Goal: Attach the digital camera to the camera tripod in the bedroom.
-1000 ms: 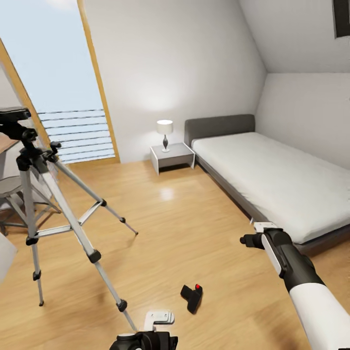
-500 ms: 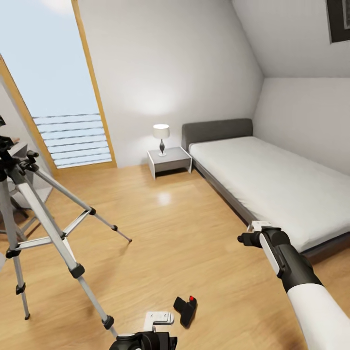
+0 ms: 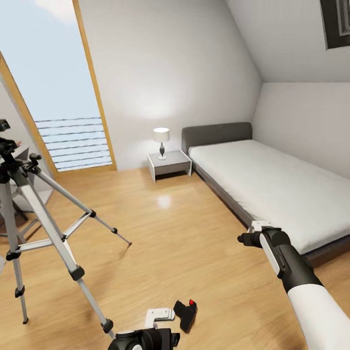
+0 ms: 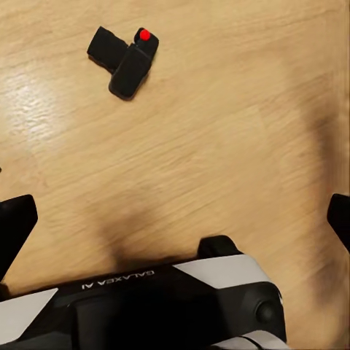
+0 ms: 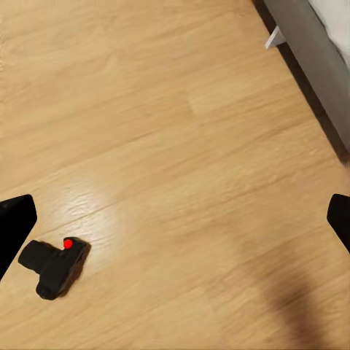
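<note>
I'm in the bedroom, near the bed. The camera lies on the wood floor, close in front of me, red button up. It's low down, so I'll have to bend & reach to get it.

My left hand hangs just beside the camera, a bit to its left, not touching. In the left wrist view the camera sits out ahead of the fingers, which are spread wide w/ nothing between them. So left hand is released, ready to grab, I think.

My right hand is up higher, off to the right, near the bed edge. Its fingers are spread wide too, nothing in them. From there the camera sits low at the left, by the finger.

The tripod stands at the left on its 3 legs, apart from the camera. Its top is bare, waiting for the camera, I guess. Pick up comes first, then carry it over.
</note>
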Motion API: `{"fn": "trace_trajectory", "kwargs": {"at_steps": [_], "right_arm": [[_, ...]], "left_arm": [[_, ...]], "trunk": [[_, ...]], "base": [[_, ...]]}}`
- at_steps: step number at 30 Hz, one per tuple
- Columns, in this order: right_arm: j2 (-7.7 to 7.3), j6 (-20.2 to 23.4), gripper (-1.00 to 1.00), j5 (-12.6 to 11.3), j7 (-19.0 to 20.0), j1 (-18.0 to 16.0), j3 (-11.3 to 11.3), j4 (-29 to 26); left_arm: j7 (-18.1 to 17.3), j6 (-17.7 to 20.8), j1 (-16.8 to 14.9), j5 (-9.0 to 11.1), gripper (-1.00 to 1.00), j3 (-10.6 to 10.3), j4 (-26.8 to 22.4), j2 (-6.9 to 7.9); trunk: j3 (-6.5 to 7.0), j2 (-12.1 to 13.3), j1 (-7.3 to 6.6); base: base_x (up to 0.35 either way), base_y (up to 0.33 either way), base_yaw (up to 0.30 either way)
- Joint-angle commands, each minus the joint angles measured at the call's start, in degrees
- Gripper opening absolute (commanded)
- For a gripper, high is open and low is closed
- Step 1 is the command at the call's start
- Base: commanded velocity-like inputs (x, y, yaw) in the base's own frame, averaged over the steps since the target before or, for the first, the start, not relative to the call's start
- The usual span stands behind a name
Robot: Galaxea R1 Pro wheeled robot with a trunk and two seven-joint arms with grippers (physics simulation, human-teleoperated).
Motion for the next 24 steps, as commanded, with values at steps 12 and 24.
{"fn": "trace_trajectory", "kwargs": {"at_steps": [12, 24], "right_arm": [[-0.49, 7.07, 1.00, -0.31, 5.69, 0.04, -0.08, -4.19], [-0.58, 9.46, 1.00, 0.32, 13.15, 2.25, 0.02, -13.27]], "left_arm": [[5.81, 2.36, -7.82, 5.31, 1.00, 0.17, 4.27, -0.02], [7.44, 1.30, -26.45, 15.56, 1.00, 0.12, 29.84, -0.25]], "trunk": [[-2.06, -4.86, 2.64], [-4.20, -9.67, 5.28]], "base": [[0.000, 0.000, 0.000], [0.000, 0.000, 0.000]]}}
